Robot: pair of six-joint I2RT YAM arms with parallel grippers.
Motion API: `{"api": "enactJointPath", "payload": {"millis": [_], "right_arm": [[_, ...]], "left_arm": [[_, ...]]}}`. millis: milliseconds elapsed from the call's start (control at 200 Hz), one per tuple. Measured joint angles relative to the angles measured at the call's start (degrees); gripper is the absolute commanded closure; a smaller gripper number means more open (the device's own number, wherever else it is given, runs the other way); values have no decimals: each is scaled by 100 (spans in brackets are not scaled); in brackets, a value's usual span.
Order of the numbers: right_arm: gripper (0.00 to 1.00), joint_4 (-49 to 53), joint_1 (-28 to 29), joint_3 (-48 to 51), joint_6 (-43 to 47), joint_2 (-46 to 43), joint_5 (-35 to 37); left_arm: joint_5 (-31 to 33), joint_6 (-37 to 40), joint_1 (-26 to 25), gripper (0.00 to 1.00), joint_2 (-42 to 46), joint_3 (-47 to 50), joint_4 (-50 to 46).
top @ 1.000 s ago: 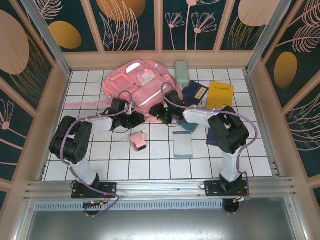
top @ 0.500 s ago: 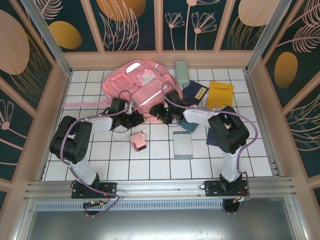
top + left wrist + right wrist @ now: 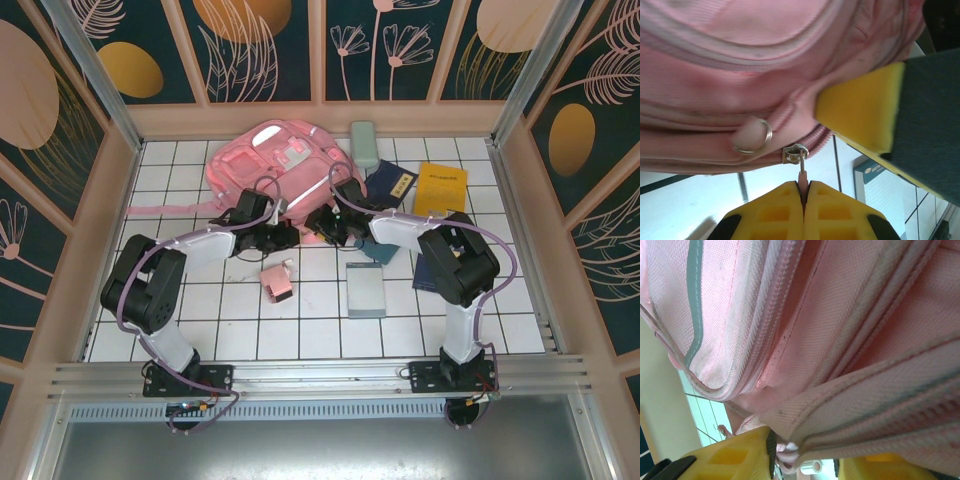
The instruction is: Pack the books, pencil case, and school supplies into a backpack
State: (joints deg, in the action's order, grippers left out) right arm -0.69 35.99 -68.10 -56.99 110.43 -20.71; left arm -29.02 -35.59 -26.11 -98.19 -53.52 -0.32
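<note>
From above, the backpack (image 3: pixel 280 160) lies flat at the far middle of the white tiled table (image 3: pixel 200 320), front pockets up. Its long axis slants from far left to near right, and a strap trails left. The left gripper (image 3: pixel 276 238) and right gripper (image 3: pixel 320 226) meet at its near edge. The books (image 3: pixel 441 188) lie to the right. Dark teal panels with peach leaves wall the cell.

In the left wrist view, the left gripper (image 3: pixel 803 192) is pinched tight on the zipper pull (image 3: pixel 801 175) hanging from the backpack's (image 3: pixel 765 55) seam.

In the right wrist view, pink backpack (image 3: pixel 830 330) fabric sits close. A piped edge lies between the right gripper's (image 3: pixel 802 466) narrowed jaws; I cannot tell whether they clamp it.
</note>
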Motion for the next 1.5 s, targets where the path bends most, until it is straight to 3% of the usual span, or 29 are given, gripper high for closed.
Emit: {"api": "enactJointPath", "payload": {"millis": [135,280,570,760,936,1196,1356,1501], "right_arm": [[70,-11,0,0,-42,0,20],[100,2,0,0,-57,0,28],[100,-46,4,98,-57,-24,155],[100,-74,0,293,-59,-260,254],[100,-153,-2,461,-57,-413,245],[100,-557,9,459,-28,-415,92],[100,-446,9,291,157,-323,22],[100,-103,4,-127,546,-76,-59]], "left_arm": [[122,79,-66,100,-2,-186,-229],[623,323,-105,100,-2,-382,-706],[2549,739,-175,100,0,-752,-2017],[3436,881,341,100,20,-844,-2459],[3696,1051,1075,100,-42,-1228,-2750],[3423,1102,1438,100,-809,-1926,-3099],[3226,1067,1537,100,-723,-1829,-3073],[3163,876,1637,100,-114,-1198,-2776]]}}
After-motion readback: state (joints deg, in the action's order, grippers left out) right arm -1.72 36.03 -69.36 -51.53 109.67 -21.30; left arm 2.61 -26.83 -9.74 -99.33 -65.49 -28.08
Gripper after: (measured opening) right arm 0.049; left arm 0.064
